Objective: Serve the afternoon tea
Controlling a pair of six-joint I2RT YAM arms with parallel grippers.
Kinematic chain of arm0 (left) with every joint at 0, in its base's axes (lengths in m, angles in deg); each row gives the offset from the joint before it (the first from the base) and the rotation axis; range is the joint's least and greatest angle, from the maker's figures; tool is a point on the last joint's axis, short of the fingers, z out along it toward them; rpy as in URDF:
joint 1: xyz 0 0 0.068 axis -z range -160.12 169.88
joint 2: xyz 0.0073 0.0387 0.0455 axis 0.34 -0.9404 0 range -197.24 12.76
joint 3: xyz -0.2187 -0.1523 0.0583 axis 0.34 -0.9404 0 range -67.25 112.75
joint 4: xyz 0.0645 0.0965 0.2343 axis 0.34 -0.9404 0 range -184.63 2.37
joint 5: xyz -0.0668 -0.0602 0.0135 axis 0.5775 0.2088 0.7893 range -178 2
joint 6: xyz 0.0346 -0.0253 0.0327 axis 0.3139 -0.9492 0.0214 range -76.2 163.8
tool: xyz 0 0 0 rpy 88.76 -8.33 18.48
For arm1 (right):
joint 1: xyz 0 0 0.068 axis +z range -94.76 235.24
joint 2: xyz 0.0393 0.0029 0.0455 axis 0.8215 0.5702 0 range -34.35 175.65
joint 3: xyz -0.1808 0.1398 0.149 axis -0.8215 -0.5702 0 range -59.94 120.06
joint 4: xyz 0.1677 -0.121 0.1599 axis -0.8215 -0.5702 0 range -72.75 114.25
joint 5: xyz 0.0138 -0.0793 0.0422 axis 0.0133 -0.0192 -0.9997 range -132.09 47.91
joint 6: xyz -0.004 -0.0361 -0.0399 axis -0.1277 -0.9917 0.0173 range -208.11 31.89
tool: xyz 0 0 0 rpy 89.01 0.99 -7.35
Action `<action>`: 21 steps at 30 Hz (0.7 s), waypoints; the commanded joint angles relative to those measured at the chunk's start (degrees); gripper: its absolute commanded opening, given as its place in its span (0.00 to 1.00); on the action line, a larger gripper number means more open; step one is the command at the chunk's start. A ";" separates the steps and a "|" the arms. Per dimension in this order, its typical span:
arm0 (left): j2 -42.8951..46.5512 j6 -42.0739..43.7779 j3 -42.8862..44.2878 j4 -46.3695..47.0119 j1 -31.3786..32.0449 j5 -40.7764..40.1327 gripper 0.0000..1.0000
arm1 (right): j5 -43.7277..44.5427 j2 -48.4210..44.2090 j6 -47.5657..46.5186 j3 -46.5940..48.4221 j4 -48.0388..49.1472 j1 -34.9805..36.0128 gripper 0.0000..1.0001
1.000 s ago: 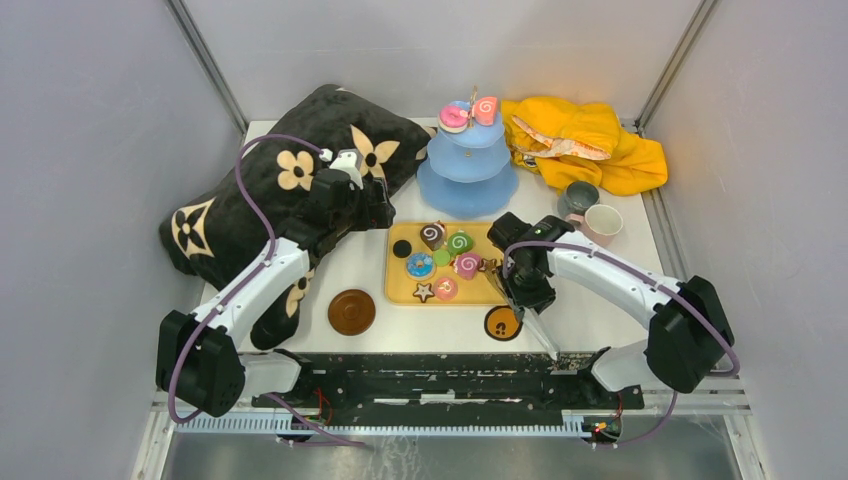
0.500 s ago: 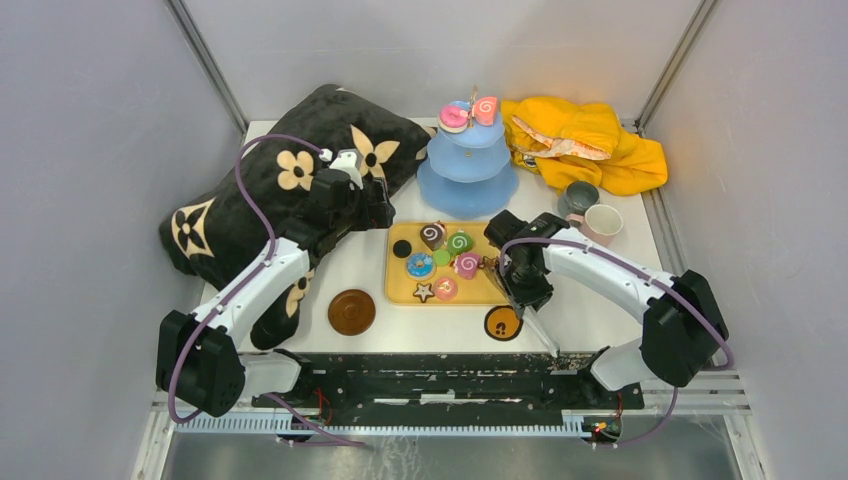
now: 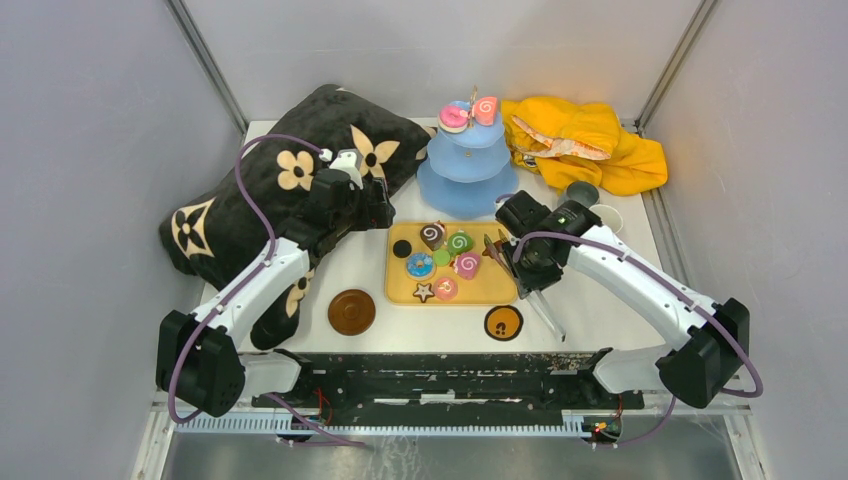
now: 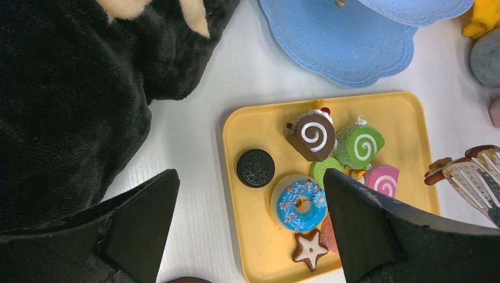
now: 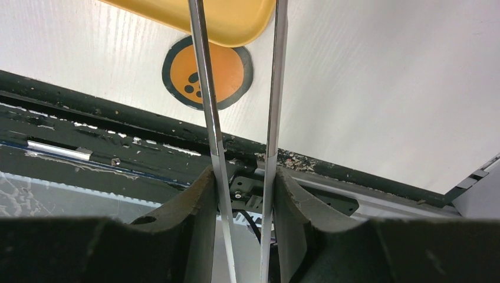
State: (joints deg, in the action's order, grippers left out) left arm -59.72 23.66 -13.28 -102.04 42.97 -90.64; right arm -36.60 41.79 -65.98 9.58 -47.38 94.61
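Observation:
My right gripper (image 3: 531, 274) (image 5: 242, 177) is shut on the metal tongs (image 3: 547, 312) (image 5: 210, 118). The tong tips (image 4: 475, 174) hold a small brown sweet (image 3: 490, 248) (image 4: 438, 168) above the right edge of the yellow tray (image 3: 497, 291). Several sweets lie on the tray: a chocolate swirl roll (image 4: 312, 134), a green roll (image 4: 364, 143), a pink roll (image 4: 383, 180), a blue doughnut (image 4: 298, 202), a star biscuit (image 4: 309, 250) and a black cookie (image 4: 256, 168). My left gripper (image 3: 381, 212) (image 4: 249, 177) is open and empty above the tray's left part. The light-blue stand (image 3: 467, 172) carries two sweets (image 3: 470, 112) on top.
A brown coaster (image 3: 351, 311) and an orange coaster (image 3: 503, 322) (image 5: 207, 71) lie near the front edge. The grey mug (image 3: 581, 191) and pink cup (image 3: 606, 214) stand right, partly behind my right arm. A black pillow (image 3: 265, 190) lies left, a yellow cloth (image 3: 590, 140) at the back right.
My right arm has moved up and slightly back, lifting the tongs with the brown sweet off the tray's right edge. The left arm has not moved.

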 commanded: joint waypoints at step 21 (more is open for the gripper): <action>0.51 -1.90 -0.09 2.91 -0.28 0.57 0.99 | -0.90 0.84 -0.85 4.75 9.76 -6.92 0.12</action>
State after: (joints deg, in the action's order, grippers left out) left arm -59.72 23.66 -13.28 -102.04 42.97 -90.48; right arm -36.86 41.83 -66.50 11.35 -44.52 90.24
